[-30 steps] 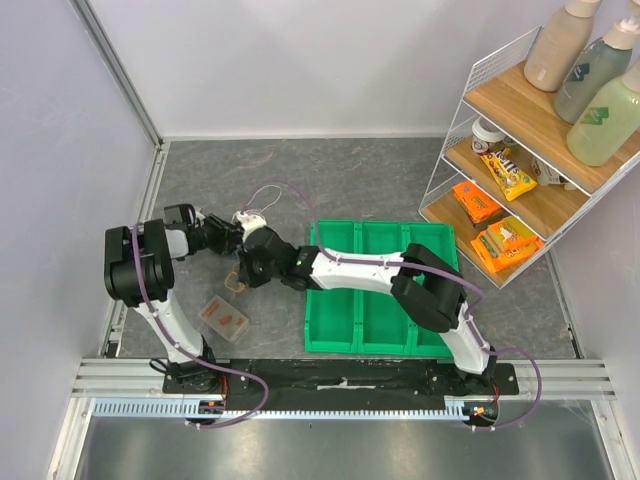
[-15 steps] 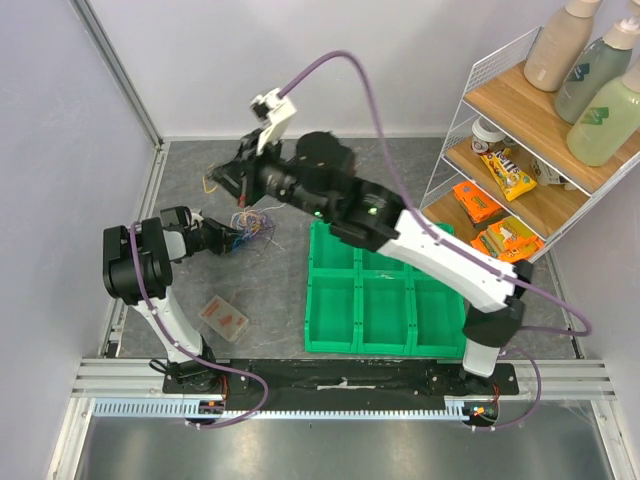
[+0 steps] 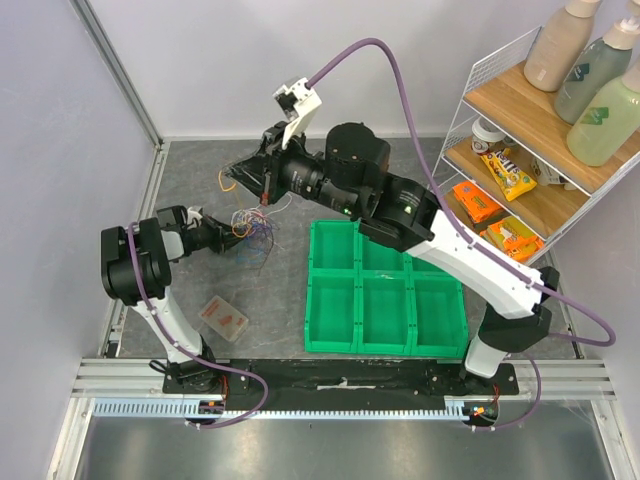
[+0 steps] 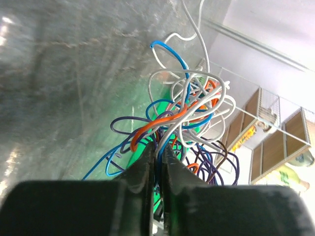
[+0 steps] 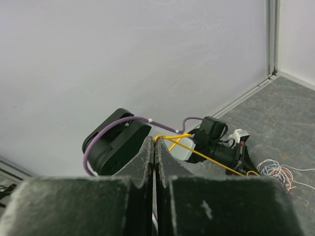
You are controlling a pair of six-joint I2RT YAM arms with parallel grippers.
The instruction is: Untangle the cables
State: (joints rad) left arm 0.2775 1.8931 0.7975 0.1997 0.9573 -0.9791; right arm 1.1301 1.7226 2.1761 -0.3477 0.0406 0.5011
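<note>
The cables (image 3: 252, 232) are a loose tangle of blue, purple, orange and white wires on the grey table. My left gripper (image 3: 226, 232) lies low beside them, and its jaws are shut on several strands (image 4: 158, 150). The tangle (image 4: 189, 110) fans out just past the fingertips. My right gripper (image 3: 236, 174) is raised above the table behind the bundle and is shut on one yellow cable (image 5: 206, 155). That cable (image 3: 227, 181) runs from the right gripper (image 5: 156, 140) down toward the bundle (image 5: 276, 172).
A green bin tray (image 3: 381, 300) with several compartments lies right of the cables. A small clear box (image 3: 223, 318) sits near the left arm's base. A wire shelf (image 3: 520, 150) with snacks and bottles stands at the right. Walls close the back and left.
My right arm has swung up and back from the table, lifting the yellow cable out of the bundle. My left gripper has closed on the bundle and stayed in place.
</note>
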